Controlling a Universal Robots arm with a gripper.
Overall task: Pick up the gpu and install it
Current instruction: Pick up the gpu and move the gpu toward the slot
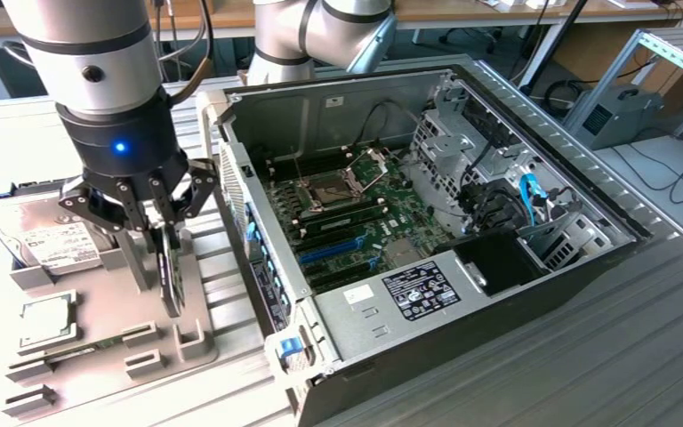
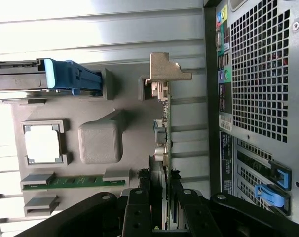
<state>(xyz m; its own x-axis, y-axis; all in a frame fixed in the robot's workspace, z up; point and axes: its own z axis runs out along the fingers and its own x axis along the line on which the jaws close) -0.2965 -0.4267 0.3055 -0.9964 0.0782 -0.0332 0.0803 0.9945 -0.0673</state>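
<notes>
Pick-up step. Clamping gpu [image 1: 172, 286] in gripper [image 1: 164, 249], edge-on at grey tray [image 1: 110, 307]. Not yet in open case [image 1: 496, 338]; calls for steady upright carry to blue slot [image 1: 332, 253].

Looks down from high up and a little way off in the exterior view, onto the open computer case [image 1: 354, 102] and the gray tray [image 1: 110, 311] beside it, and peers from very close in the wrist view, past the gripper [image 2: 159, 180] and along the gpu [image 2: 164, 126], at that same tray and case.
</notes>
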